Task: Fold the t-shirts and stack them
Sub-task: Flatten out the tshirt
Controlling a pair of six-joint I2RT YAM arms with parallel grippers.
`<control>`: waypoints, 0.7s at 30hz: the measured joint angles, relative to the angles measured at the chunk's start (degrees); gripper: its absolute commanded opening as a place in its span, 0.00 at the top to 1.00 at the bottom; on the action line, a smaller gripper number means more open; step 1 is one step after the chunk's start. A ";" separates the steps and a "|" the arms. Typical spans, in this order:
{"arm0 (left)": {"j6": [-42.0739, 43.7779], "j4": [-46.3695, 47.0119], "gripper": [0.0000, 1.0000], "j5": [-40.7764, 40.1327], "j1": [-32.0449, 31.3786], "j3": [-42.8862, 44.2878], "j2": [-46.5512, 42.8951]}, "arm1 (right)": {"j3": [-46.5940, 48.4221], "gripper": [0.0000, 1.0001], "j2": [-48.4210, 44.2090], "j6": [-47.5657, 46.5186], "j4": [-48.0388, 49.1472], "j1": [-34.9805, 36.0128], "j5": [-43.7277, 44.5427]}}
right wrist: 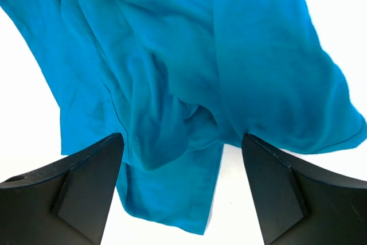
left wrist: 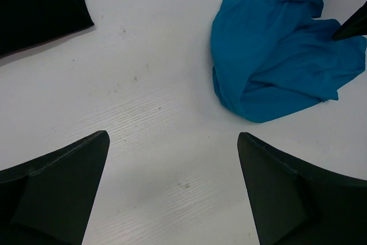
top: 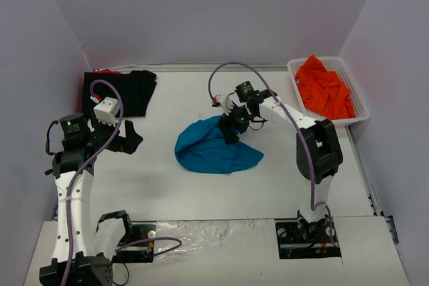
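Observation:
A teal-blue t-shirt [top: 214,149] lies crumpled in the middle of the white table [top: 154,179]. My right gripper [top: 231,125] hangs low over its far right edge, jaws open, with bunched teal cloth [right wrist: 172,55] between and under the fingertips [right wrist: 97,164]. A black t-shirt [top: 131,92] lies flat at the far left. My left gripper [top: 129,140] hovers open over bare table [left wrist: 166,113], left of the teal t-shirt [left wrist: 275,55] and near the black t-shirt [left wrist: 34,4]. An orange t-shirt [top: 325,88] sits heaped in the basket.
The white slotted basket [top: 356,120] stands at the back right corner against the wall. Grey walls close in the table on the left, back and right. The right gripper's dark fingers [left wrist: 351,26] show at the left wrist view's upper right edge.

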 measured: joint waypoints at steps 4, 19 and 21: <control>0.26 0.02 0.06 -0.31 0.00 -0.09 -0.24 | 0.92 0.24 0.00 -0.74 -0.90 -0.63 -1.57; 0.26 0.26 0.06 -0.35 0.00 -0.96 0.09 | 0.96 0.34 2.93 0.74 -2.27 -9.01 -8.96; 0.26 0.33 0.06 -0.35 0.00 -0.96 0.09 | 1.20 0.34 4.35 0.72 -2.38 -9.01 -9.57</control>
